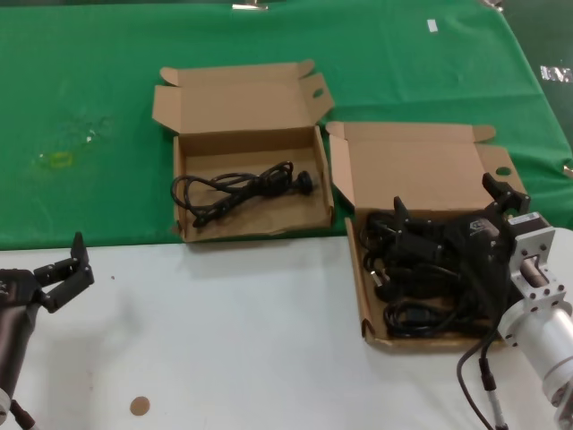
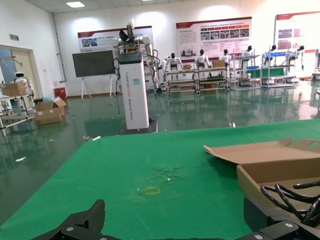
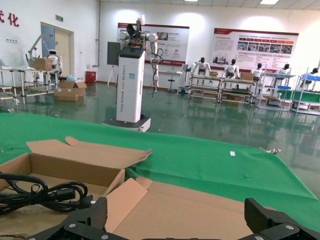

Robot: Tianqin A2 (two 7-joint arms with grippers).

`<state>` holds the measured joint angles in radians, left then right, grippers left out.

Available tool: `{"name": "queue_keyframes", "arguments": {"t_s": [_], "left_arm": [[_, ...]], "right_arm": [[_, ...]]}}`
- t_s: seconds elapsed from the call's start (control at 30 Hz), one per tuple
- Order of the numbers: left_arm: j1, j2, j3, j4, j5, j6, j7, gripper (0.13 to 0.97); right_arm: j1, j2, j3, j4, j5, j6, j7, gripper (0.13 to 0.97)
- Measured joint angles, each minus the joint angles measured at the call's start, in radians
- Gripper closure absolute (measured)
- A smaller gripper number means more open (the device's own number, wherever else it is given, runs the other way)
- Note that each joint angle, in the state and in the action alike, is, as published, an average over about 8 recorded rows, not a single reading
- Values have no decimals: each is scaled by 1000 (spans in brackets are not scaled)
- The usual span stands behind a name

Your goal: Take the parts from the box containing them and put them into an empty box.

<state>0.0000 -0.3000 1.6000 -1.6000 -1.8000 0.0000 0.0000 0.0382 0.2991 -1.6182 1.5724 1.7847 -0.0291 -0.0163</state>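
Several coiled black cables, the parts point(image 1: 421, 269), lie heaped in the low box point(image 1: 366, 296) on the right, its broad lid point(image 1: 421, 175) folded back. My right gripper point(image 1: 448, 202) hovers open just above that heap, with nothing between its fingers point(image 3: 95, 216). The other box, about the same size, stands to the left on the green cloth and holds one black cable point(image 1: 246, 190). That cable point(image 3: 45, 192) also shows in the right wrist view. My left gripper point(image 1: 70, 269) waits open over the white table at the front left, holding nothing.
Green cloth point(image 1: 89, 107) covers the far half of the table and the white tabletop point(image 1: 233, 340) the near half. A yellow mark point(image 1: 55, 159) sits on the cloth at left. A small brown spot point(image 1: 139, 406) lies near the front edge. The boxes stand close together.
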Motion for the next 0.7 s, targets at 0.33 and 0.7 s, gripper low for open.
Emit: {"name": "queue_keyframes", "arguments": {"t_s": [0.33,0.7], "left_arm": [[0,0,0,0,0,0,0,132],[0,0,0,0,0,0,0,132]], "right_arm": [[0,0,0,0,0,0,0,129],[0,0,0,0,0,0,0,129]]}}
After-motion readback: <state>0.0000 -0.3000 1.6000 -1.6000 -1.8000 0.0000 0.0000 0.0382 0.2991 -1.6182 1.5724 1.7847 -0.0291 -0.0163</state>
